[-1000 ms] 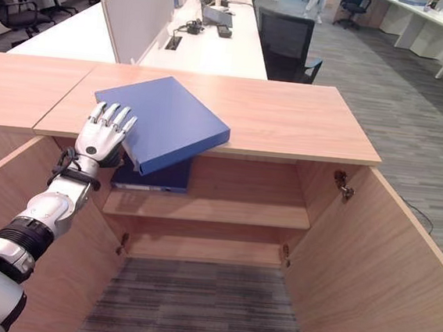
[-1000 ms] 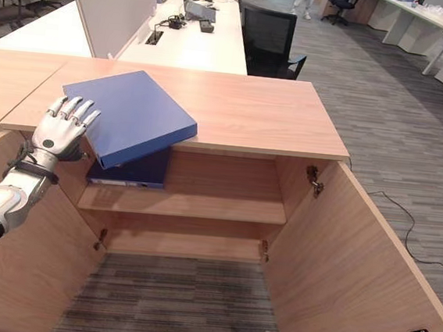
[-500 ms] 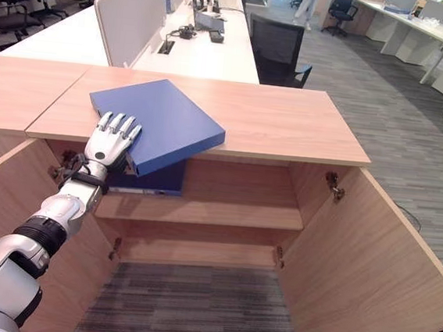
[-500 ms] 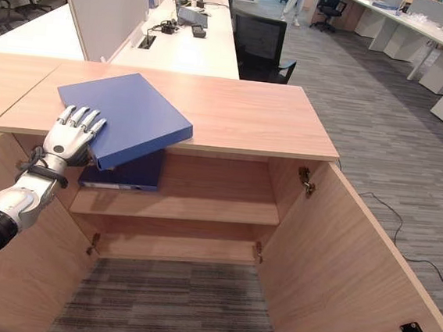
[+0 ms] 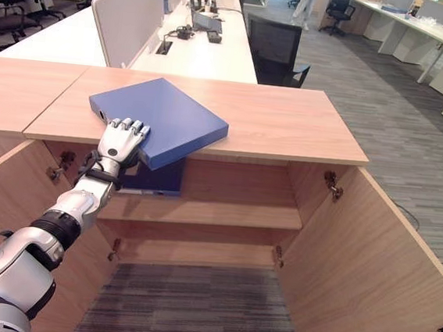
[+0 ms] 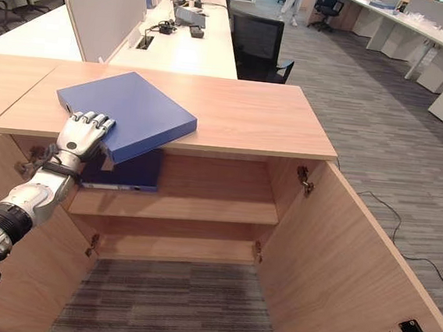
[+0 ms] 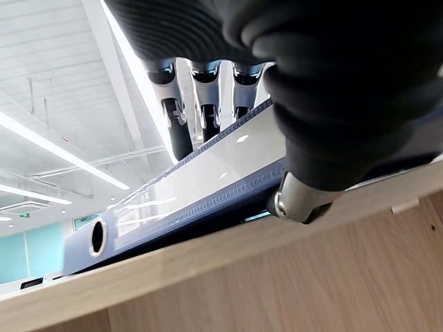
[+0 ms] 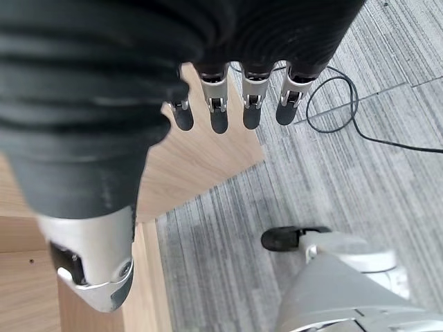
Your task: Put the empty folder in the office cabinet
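open-plan office, a wooden office cabinet (image 5: 201, 211) with both doors swung wide. the blue folder (image 5: 159, 119) lies flat on the tabletop (image 5: 288, 125), one corner jutting past the front edge. the left hand (image 5: 122, 141) clamps that near edge, fingers above and thumb beneath; the right hand (image 8: 228, 104) hangs relaxed, well apart.

Wooden office cabinet (image 5: 273, 124), both doors swung open, top a flat light-wood slab. Blue folder (image 5: 159, 119) lying flat on the top toward its left side, turned askew, one corner jutting past the front edge. Upper shelf (image 5: 225, 212) inside carrying a second blue folder (image 5: 157, 182) at its left end. Grey striped carpet floor (image 5: 192, 304) below.
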Robot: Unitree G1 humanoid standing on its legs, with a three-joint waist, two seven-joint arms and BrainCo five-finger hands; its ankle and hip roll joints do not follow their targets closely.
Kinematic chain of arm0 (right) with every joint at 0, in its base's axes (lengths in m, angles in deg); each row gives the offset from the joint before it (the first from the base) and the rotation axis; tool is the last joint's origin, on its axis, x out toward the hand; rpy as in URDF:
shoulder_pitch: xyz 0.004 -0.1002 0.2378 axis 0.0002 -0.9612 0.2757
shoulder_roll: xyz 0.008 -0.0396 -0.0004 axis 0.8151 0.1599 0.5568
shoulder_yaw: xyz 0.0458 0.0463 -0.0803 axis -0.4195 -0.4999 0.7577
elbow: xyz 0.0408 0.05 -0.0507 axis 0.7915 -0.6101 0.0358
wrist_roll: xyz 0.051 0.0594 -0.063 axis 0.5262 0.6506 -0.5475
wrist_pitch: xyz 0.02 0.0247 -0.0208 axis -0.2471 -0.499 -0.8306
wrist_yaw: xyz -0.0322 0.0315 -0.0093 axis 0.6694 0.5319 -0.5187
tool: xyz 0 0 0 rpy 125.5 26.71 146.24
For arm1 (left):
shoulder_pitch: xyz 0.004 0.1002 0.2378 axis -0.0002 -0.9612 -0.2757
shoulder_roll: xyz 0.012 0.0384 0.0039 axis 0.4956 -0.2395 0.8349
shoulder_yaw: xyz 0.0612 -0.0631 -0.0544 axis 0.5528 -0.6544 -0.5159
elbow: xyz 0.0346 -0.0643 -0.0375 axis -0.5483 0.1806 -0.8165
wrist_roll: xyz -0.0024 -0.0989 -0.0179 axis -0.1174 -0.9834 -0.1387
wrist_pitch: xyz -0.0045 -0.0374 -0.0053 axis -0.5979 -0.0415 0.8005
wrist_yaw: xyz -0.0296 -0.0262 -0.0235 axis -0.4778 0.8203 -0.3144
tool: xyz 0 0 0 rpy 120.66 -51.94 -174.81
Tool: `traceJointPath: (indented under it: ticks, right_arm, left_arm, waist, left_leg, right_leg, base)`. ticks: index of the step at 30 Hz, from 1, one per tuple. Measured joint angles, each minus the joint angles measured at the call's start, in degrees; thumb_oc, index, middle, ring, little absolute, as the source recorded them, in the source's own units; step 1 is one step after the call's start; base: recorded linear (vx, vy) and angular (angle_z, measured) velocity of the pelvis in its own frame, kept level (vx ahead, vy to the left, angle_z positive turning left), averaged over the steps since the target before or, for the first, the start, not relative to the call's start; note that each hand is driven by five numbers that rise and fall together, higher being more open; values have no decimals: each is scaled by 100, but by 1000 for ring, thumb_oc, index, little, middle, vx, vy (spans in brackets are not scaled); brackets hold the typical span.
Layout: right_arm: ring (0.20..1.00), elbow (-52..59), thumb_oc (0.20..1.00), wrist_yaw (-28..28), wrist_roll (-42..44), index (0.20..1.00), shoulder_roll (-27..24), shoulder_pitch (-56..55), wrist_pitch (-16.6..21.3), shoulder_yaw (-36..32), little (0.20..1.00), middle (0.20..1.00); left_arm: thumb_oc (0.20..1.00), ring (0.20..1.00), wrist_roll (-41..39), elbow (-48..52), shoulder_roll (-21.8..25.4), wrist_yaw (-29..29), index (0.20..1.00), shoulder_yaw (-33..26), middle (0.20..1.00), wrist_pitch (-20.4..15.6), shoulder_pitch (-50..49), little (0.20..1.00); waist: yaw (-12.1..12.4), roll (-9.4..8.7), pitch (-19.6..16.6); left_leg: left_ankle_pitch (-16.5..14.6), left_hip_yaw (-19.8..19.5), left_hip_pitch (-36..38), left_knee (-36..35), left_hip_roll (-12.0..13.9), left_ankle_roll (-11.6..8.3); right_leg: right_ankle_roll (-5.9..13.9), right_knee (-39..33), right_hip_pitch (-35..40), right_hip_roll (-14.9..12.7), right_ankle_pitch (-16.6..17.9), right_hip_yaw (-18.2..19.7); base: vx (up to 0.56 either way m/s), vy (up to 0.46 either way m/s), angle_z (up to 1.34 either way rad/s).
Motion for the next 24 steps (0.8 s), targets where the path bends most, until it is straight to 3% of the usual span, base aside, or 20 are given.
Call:
traceJointPath:
  ticks: [11,16,20,23,24]
  right_arm:
    - [1000,1,1000,-22,-1,1000,3,-40,-4,36,1000,1000]
    - [1000,86,1000,-57,0,1000,23,-30,-5,242,1000,1000]
    - [1000,870,1000,-83,9,1000,159,-89,-1,278,1000,1000]
    - [1000,2195,1000,-80,11,1000,198,-223,35,445,1000,1000]
    - [1000,2485,1000,-48,10,1000,202,-214,170,453,1000,1000]
  left_arm:
    - [200,200,-2,-33,-275,36,200,-92,200,29,65,200]
    - [200,200,-243,153,-616,57,200,-566,200,35,-55,200]
    - [200,200,-1085,2494,-1157,288,200,-2297,200,-166,-1192,200]
    - [200,200,-1792,4539,-1741,354,200,-3311,200,-848,-2411,200]
    - [200,200,-2096,4820,-1788,332,200,-3349,200,-1118,-2587,200]
  waist:
    - [6,4,-1]
    - [25,-6,-1]
    - [15,-51,65]
    - [22,-71,162]
    - [137,-70,193]
  left_leg:
    - [-22,77,44,1,0,4]
    - [-23,73,42,-1,2,4]
    - [-23,50,26,0,-1,7]
    - [-32,42,24,4,0,9]
    - [-34,10,21,7,-2,10]
  right_leg:
    - [23,2,0,-8,15,21]
    - [26,-16,-3,-13,14,20]
    - [12,-23,6,-11,41,18]
    - [8,-30,-32,-8,43,28]
    - [11,-29,-11,-11,38,-12]
  base:
    - [3,1,-4]
    - [0,0,0]
    - [-13,-42,0]
    - [-1,-10,1]
    - [-1,-30,6]
